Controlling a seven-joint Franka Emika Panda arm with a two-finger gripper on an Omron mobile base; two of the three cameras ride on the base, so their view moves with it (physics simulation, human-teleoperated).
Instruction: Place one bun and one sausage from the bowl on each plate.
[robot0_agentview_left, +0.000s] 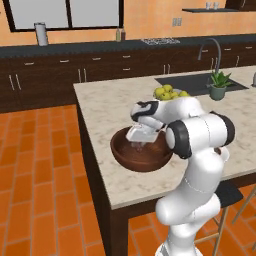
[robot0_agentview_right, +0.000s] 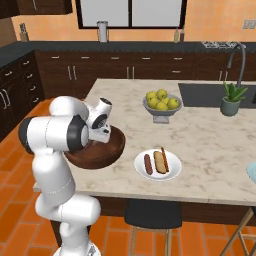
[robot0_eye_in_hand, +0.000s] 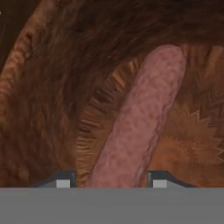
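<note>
A sausage (robot0_eye_in_hand: 140, 118) is seen lying on the floor of the dark wooden bowl (robot0_agentview_left: 142, 159), which stands at the near left corner of the tabletop (robot0_agentview_right: 210, 145). The sausage is judged to be light, fairly firm but slightly yielding, and smooth-skinned, so some slip is to be expected; being round, it is likely to roll if it is pushed from one side. It is best taken across its width near the middle of its length, so that neither end droops.

The pincer (robot0_eye_in_hand: 111, 183) is lowered inside the bowl, and its two fingertips (robot0_eye_in_hand: 63, 181) are set apart, one on each side of the near end of the sausage. The gap is only a little wider than the sausage. Nothing is gripped yet, and contact with the skin cannot be told.

To the right of the bowl, the white plate (robot0_agentview_right: 172, 172) already carries a bun (robot0_agentview_right: 160, 161) flanked by what look like two sausages.
</note>
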